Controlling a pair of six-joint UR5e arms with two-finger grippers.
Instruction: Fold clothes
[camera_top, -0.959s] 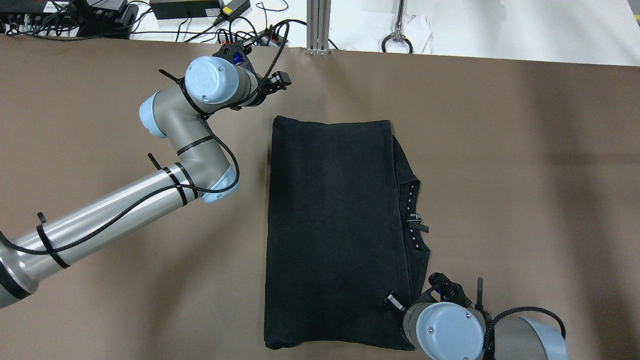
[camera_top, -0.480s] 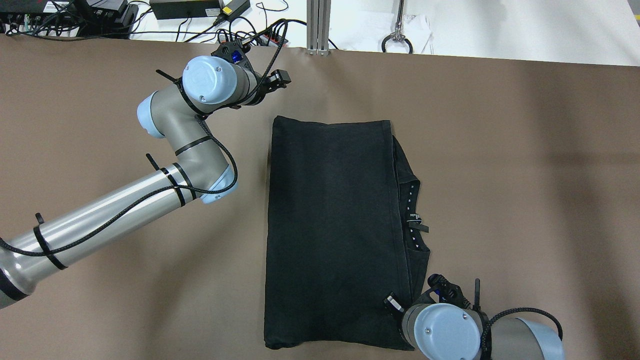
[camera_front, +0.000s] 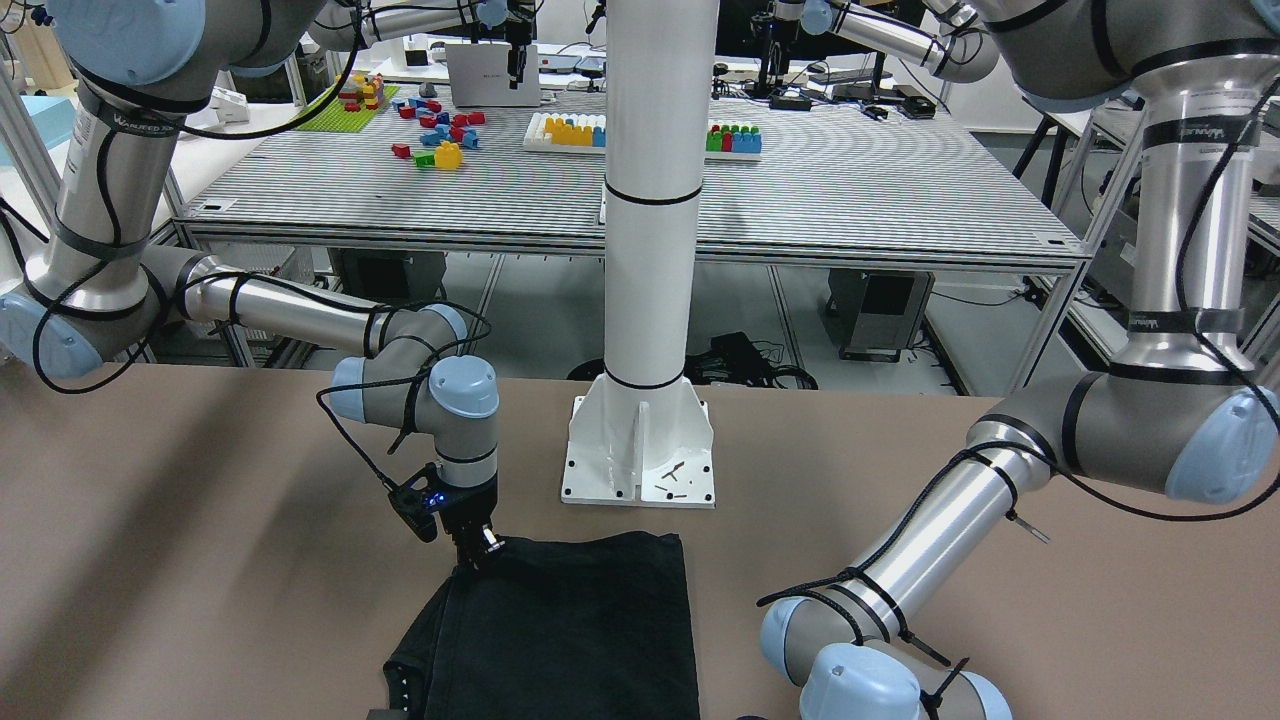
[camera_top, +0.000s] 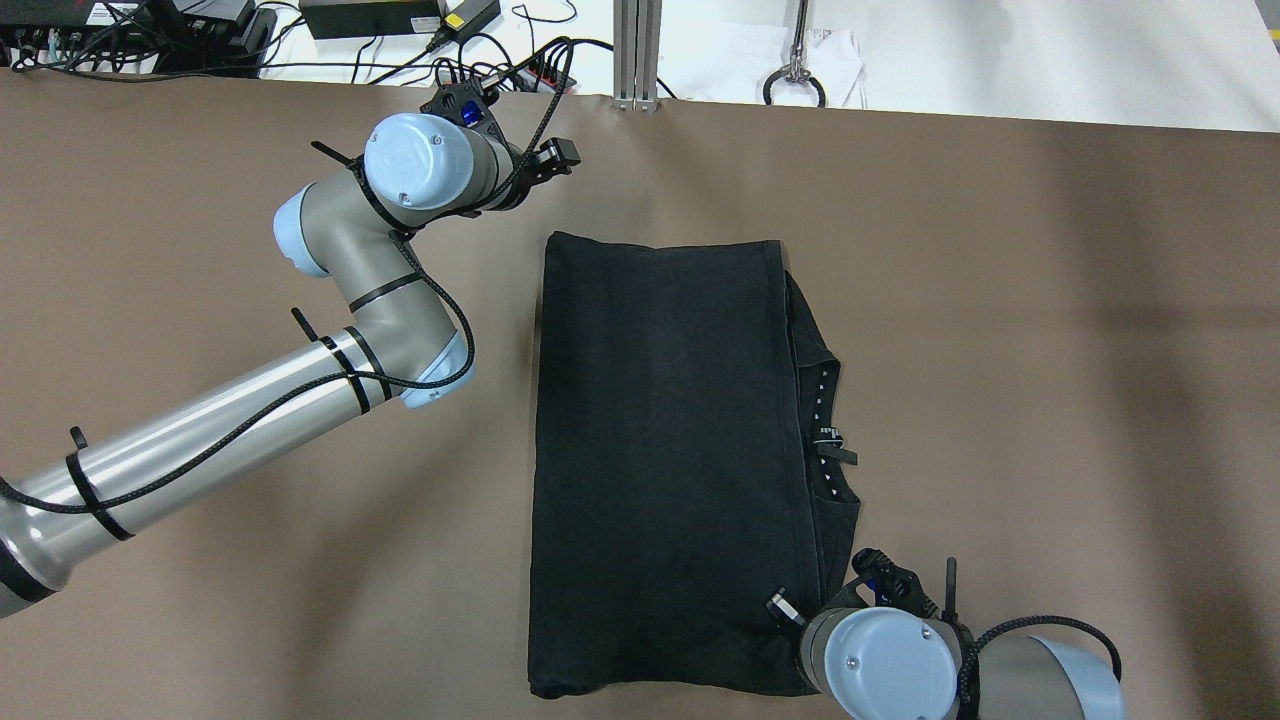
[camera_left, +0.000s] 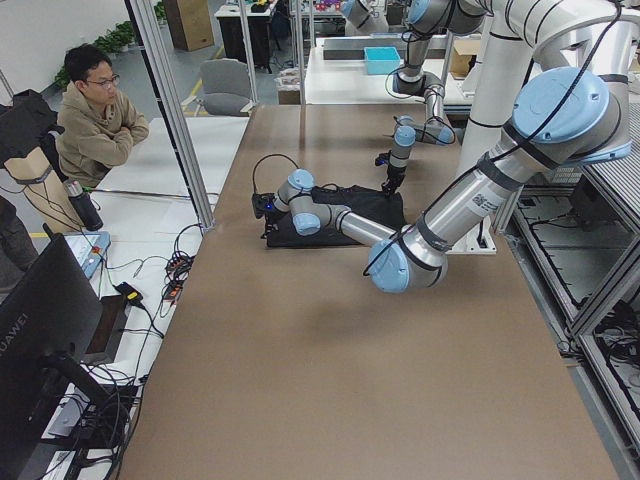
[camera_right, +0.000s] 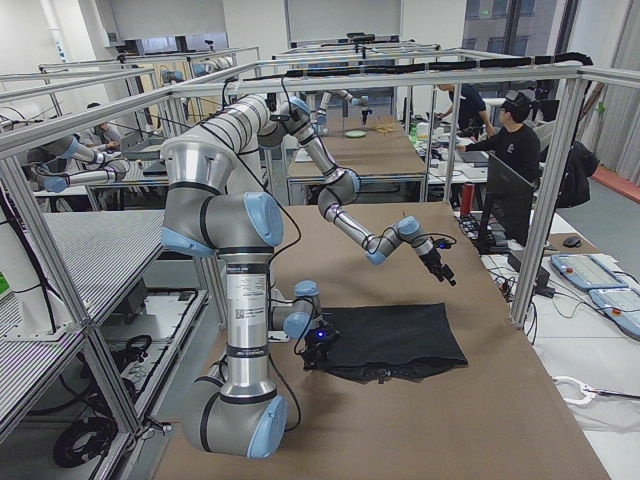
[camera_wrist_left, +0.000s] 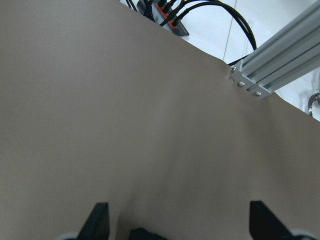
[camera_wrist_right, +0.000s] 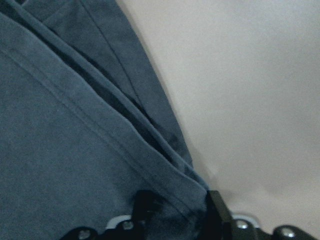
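The dark charcoal garment (camera_top: 670, 460) lies flat as a folded rectangle in the middle of the brown table, with a neck label showing at its right edge (camera_top: 830, 435). It also shows in the front view (camera_front: 570, 630) and the right wrist view (camera_wrist_right: 75, 150). My right gripper (camera_top: 783, 605) is at the garment's near right corner, with its jaws closing on the fabric edge in the right wrist view (camera_wrist_right: 177, 202). My left gripper (camera_top: 560, 158) is open and empty above bare table, beyond the garment's far left corner. Its fingers are spread wide in the left wrist view (camera_wrist_left: 180, 222).
The white pillar (camera_front: 650, 250) stands on its base plate (camera_front: 640, 450) behind the garment in the front view. Cables and a power strip (camera_top: 500, 70) and an aluminium post (camera_top: 635, 50) line the far table edge. A seated person (camera_left: 95, 115) watches from beyond it.
The left arm has barely moved, with its gripper still open. The right wrist has barely moved at the garment corner. The garment has not moved.
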